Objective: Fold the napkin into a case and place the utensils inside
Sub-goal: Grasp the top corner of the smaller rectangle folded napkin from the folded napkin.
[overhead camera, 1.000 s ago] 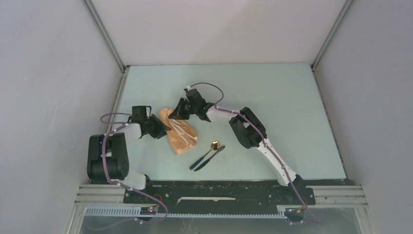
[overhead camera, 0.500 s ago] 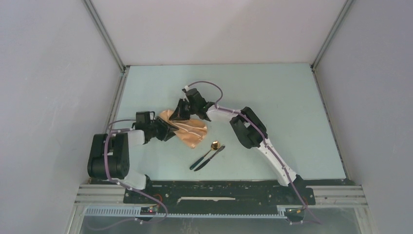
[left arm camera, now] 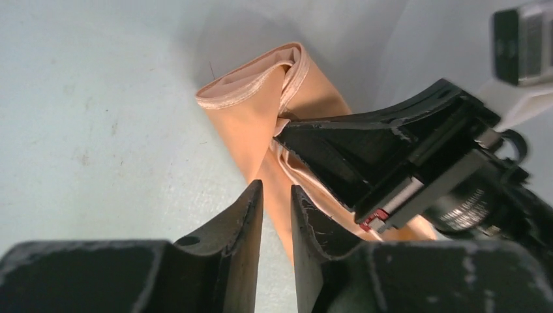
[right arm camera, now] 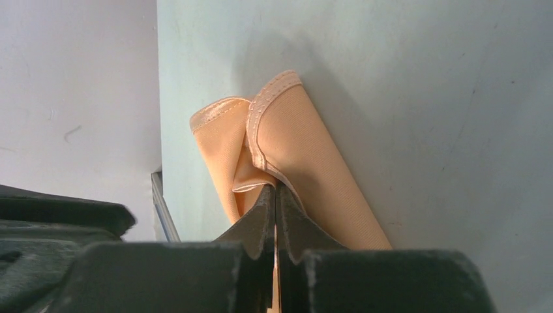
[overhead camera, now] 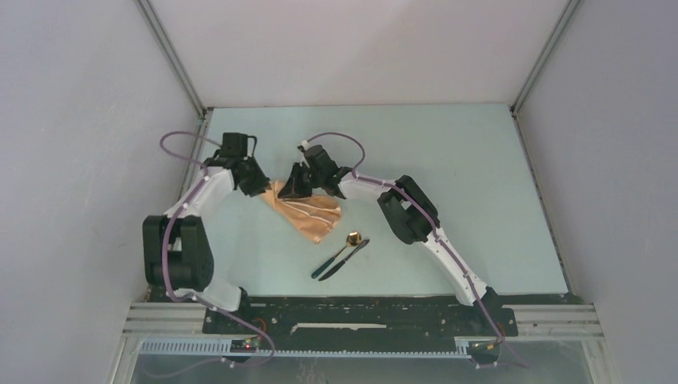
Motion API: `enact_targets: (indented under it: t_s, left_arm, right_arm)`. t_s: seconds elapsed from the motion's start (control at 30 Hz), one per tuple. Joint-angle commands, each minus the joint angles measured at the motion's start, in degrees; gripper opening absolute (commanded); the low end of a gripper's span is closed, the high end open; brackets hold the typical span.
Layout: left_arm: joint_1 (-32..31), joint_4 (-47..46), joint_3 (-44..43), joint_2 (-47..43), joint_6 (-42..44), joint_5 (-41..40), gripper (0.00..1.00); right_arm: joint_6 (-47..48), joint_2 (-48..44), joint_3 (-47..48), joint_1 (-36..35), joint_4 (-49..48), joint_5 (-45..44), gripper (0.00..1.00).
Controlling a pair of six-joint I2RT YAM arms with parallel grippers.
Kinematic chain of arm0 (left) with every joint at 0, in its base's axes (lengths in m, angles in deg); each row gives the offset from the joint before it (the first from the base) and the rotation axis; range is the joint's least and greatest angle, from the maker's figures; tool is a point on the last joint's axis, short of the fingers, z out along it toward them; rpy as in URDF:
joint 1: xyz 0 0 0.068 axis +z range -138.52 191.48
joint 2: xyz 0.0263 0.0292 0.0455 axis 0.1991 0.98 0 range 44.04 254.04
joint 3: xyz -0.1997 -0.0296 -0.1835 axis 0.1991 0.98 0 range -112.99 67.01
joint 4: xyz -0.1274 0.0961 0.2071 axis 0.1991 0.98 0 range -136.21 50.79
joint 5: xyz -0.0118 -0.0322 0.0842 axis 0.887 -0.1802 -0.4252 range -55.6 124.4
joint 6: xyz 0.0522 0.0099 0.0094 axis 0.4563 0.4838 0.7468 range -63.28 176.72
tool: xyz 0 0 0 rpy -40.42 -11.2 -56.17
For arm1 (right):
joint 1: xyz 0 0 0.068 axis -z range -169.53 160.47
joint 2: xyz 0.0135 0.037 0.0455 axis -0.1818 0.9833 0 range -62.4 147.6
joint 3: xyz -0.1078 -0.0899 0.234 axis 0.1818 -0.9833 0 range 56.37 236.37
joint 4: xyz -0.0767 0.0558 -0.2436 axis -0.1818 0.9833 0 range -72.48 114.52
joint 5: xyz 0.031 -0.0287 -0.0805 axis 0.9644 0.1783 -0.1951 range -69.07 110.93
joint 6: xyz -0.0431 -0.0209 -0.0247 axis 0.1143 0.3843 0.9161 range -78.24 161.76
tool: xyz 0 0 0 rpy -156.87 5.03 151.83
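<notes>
The peach-tan napkin lies folded and bunched on the table, left of centre. My right gripper is shut on a hemmed fold at its far left end, seen close in the right wrist view with the napkin rolled beyond the tips. My left gripper is just left of that corner, slightly open and empty; in its wrist view the napkin and the right gripper lie ahead. The gold-bowled spoon and the dark knife lie side by side, near right of the napkin.
The left wall and its metal rail run close behind my left arm. The black base rail lines the near edge. Pale green table stretches to the right and far side.
The left gripper let go of the napkin's near left side and swung to the far left corner. The napkin's near end was shifted toward the right.
</notes>
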Motion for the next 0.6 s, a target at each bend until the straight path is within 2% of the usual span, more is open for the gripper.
enact_targets:
  t_s: [0.0, 0.17, 0.37, 0.57]
  left_arm:
    - [-4.2, 9.7, -7.0, 7.5, 6.2, -7.5, 0.29]
    - [-7.0, 11.5, -10.5, 12.3, 7.5, -9.2, 0.28]
    - [-7.5, 12.5, -11.6, 13.1, 8.7, -10.4, 0.31]
    - [-7.5, 13.1, -13.9, 16.4, 10.7, -10.4, 0.29]
  right_arm:
    - [1.3, -4.3, -0.2, -0.6, 0.6, -0.8, 0.0]
    - [1.3, -4.6, -0.5, -0.8, 0.9, -1.7, 0.0]
    - [0.7, -4.9, -1.6, -1.0, -0.2, -1.8, 0.0]
    - [0.5, -5.1, -1.5, -1.6, -0.4, -2.1, 0.0]
